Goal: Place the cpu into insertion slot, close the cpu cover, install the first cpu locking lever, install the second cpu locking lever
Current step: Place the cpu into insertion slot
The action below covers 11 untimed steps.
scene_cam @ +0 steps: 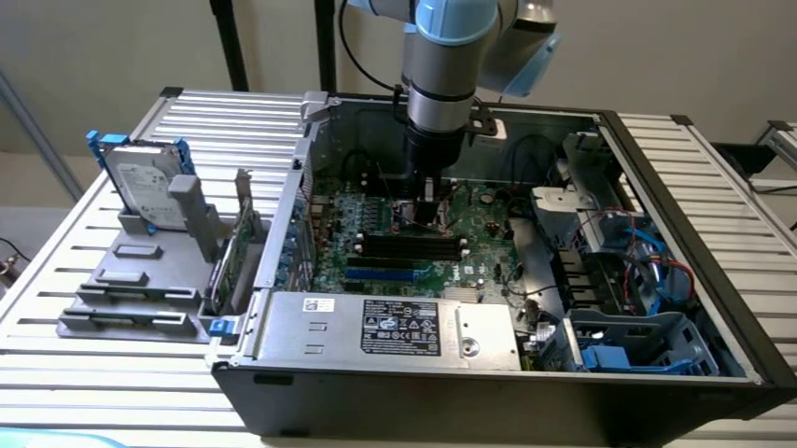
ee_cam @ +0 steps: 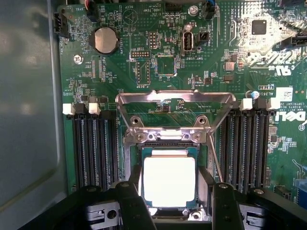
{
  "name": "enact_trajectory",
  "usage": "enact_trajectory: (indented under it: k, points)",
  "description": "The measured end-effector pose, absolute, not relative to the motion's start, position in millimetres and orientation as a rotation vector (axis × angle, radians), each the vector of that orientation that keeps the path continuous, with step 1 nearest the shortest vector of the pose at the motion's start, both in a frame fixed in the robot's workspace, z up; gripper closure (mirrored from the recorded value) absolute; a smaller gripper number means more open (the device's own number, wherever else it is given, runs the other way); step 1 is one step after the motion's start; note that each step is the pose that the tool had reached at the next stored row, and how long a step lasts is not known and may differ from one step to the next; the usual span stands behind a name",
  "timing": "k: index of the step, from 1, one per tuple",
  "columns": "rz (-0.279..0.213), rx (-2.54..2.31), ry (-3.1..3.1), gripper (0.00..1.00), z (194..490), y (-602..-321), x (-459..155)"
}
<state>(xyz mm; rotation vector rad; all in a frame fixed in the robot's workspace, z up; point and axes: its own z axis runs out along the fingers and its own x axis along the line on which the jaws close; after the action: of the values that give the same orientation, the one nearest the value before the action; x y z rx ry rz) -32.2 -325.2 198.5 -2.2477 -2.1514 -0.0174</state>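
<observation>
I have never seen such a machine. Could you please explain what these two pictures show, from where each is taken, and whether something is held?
A robot arm with a gripper reaches down into an open computer case lying on a slatted table. The exterior view comes from a camera off the arm; the wrist view comes from a camera on the arm's wrist. There the cpu sits in its slot, the cover stands lifted, and the fingers hold the cpu by its two sides. A hard drive stands beside the case.
</observation>
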Motion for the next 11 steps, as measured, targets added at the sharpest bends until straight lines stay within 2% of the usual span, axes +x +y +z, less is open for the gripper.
enact_trajectory:
  k: [11]
  points:
    - [-0.017,-2.248,-2.151,0.45,197.4,-324.0,-32.3]
